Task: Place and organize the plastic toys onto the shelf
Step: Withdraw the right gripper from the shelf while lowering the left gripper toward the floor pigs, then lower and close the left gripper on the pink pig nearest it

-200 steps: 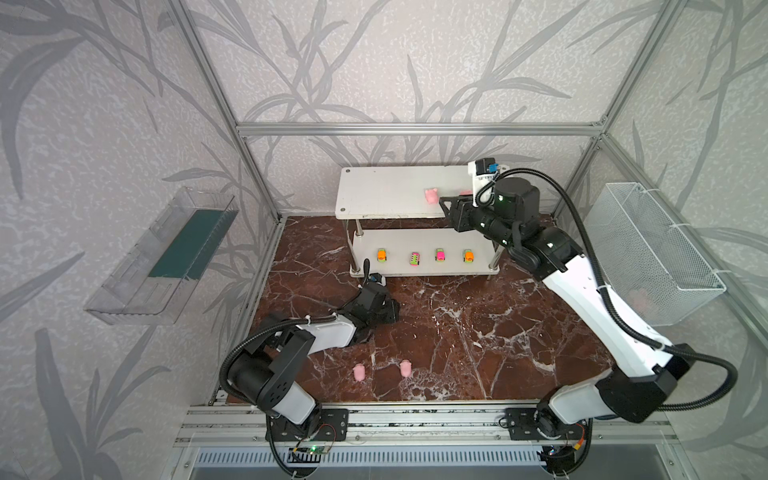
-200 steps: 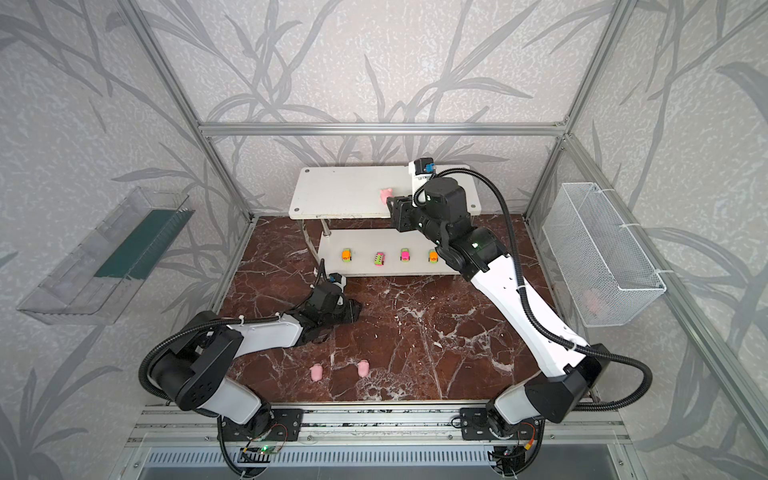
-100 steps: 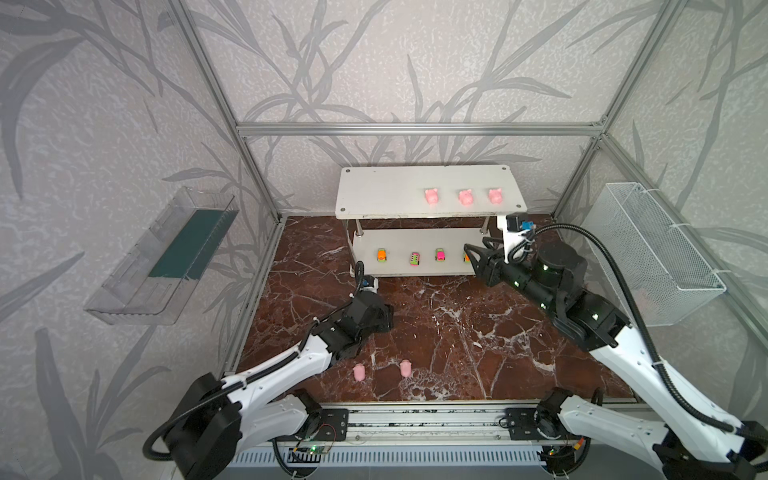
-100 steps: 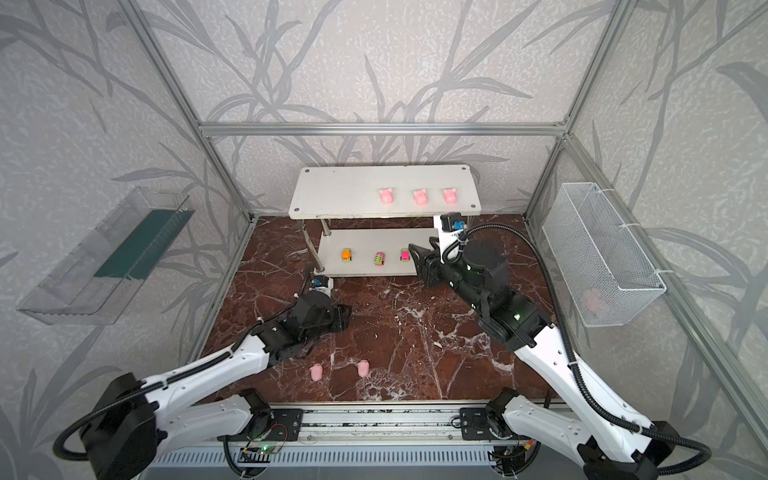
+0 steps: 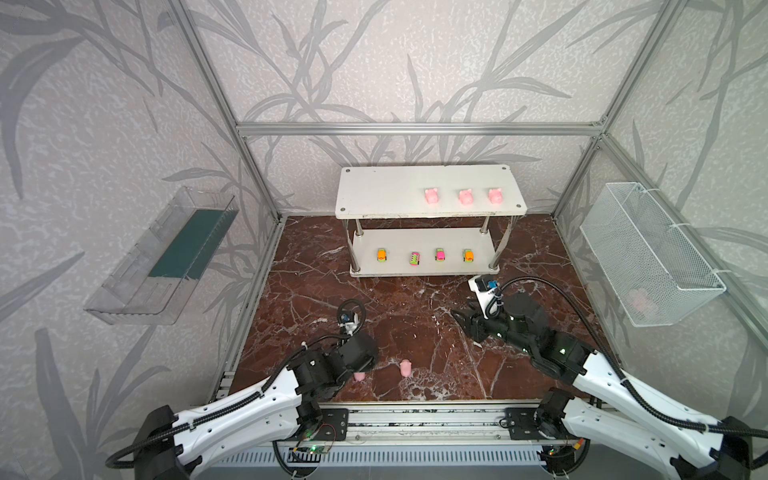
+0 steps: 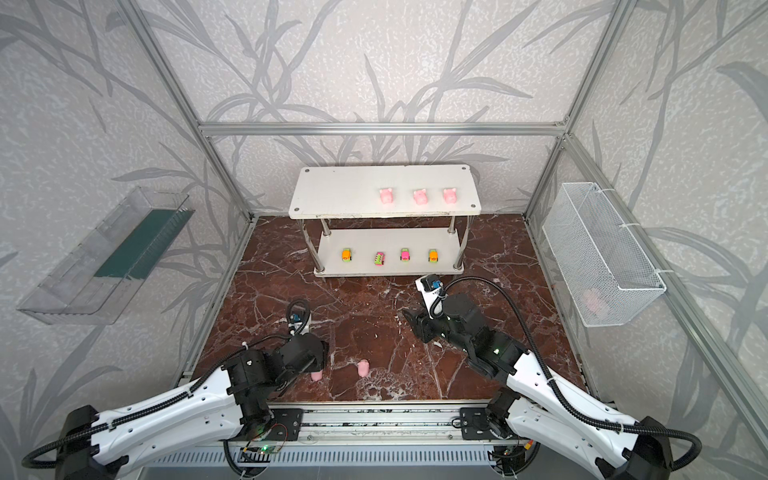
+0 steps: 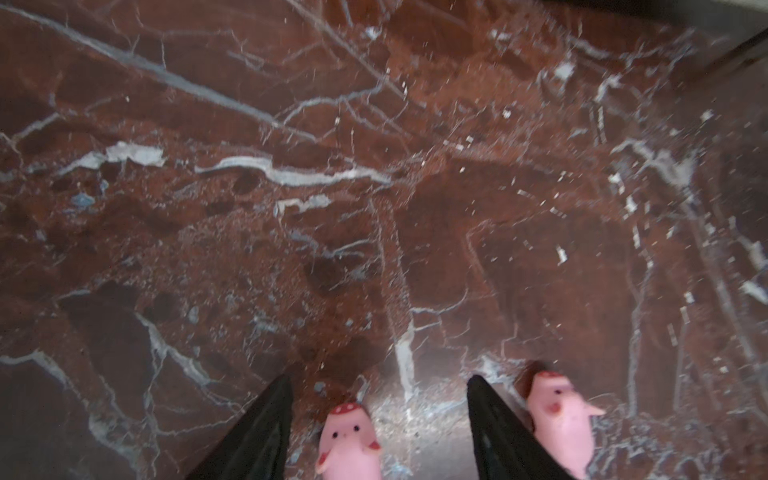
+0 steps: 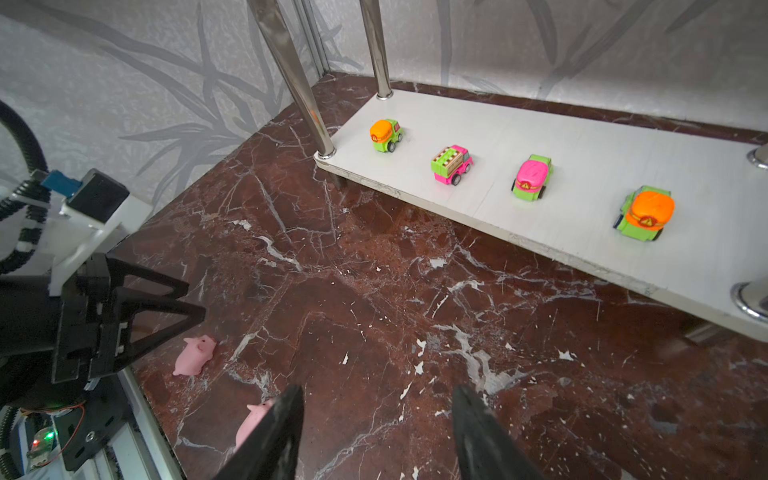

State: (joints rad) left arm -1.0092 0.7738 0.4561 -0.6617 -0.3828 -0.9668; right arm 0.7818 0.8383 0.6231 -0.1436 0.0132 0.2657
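Observation:
The white two-tier shelf (image 5: 382, 195) stands at the back. Three pink pigs (image 5: 465, 196) sit in a row on its top tier, and several toy cars (image 8: 451, 164) line the lower tier. Two more pigs lie on the marble floor near the front. My left gripper (image 7: 379, 378) is open and straddles one of them (image 7: 349, 440) without touching it. The second floor pig (image 7: 559, 415) lies just outside one finger. My right gripper (image 8: 376, 390) hangs open and empty low over the floor in front of the shelf (image 5: 463, 326).
A clear plastic tray (image 5: 166, 257) hangs on the left wall. A white wire basket (image 5: 648, 253) on the right wall holds something pink (image 5: 642, 299). An aluminium rail (image 5: 415, 415) runs along the front edge, close in front of the floor pigs.
My right arm has drawn back from the top tier, where three pigs now show, and come down toward the floor. My left arm pulled toward the front, over a floor pig, its jaws widening.

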